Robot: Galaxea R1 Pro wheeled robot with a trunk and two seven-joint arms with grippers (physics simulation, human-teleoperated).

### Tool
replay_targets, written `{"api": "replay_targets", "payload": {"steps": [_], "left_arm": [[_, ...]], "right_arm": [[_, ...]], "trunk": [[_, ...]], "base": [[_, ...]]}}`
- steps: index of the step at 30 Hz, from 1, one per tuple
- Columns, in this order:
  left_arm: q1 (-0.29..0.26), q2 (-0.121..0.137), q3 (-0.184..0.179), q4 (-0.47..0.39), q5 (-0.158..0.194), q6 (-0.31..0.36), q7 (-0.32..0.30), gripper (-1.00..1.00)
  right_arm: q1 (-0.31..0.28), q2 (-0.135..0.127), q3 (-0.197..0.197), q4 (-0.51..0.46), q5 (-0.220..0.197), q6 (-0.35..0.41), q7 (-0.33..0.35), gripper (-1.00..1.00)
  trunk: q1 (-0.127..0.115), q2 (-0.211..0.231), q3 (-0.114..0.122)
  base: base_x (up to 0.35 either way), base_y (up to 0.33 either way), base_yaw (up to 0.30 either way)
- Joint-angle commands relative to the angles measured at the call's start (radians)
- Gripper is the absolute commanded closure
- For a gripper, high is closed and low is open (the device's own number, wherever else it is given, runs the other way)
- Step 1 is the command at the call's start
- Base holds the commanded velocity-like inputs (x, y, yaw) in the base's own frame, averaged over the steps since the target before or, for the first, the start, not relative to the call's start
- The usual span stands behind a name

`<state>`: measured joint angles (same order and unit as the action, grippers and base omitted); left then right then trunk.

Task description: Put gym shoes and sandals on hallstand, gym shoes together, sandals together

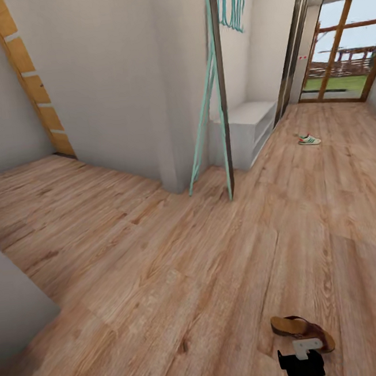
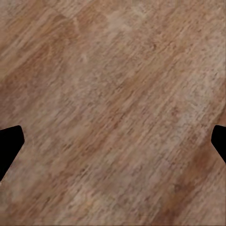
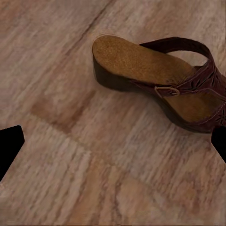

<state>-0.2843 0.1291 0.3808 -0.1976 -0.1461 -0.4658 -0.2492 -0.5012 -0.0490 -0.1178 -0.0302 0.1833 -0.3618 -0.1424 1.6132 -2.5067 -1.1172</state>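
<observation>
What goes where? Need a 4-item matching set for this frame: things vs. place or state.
Things:
1. sandal
2. gym shoe
3. left gripper
4. white bench

Places or states:
A. far down the corridor floor, towards the glass door
B. open, over bare planks
C. against the wall under teal lettering
D. on the floor just ahead of the right gripper

Pairs: 1-D, 2-A, 3-B, 4-C

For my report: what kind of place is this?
Probably a home corridor: wood-plank floor, a sandal and a gym shoe lying on it, a white shoe bench, a glazed door.
</observation>
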Motion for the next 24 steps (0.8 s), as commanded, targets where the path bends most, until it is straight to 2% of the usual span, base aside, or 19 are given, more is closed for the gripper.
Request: {"api": "replay_targets", "payload": {"steps": [1, 13, 24], "left_arm": [[-0.001, 0.000, 0.009, 0.001, -0.010, -0.004, -0.004, -1.00], [-0.001, 0.000, 0.009, 0.001, -0.010, -0.004, -0.004, -1.00], [-0.001, 0.000, 0.008, 0.002, -0.010, -0.004, -0.004, -1.00]], "right_arm": [[0.000, 0.000, -0.008, 0.001, 0.011, -0.003, -0.003, -1.00], [0.000, 0.000, -0.008, 0.001, 0.010, -0.003, -0.003, -1.00], [0.000, 0.000, -0.010, 0.001, 0.010, -0.003, -0.003, -1.00]], "trunk": [[0.000, 0.000, -0.001], [0.000, 0.000, 0.004], [0.000, 0.000, 0.005]], "base": [[0.277, 0.118, 0.278], [0.268, 0.129, 0.253], [0.081, 0.017, 0.038]]}}
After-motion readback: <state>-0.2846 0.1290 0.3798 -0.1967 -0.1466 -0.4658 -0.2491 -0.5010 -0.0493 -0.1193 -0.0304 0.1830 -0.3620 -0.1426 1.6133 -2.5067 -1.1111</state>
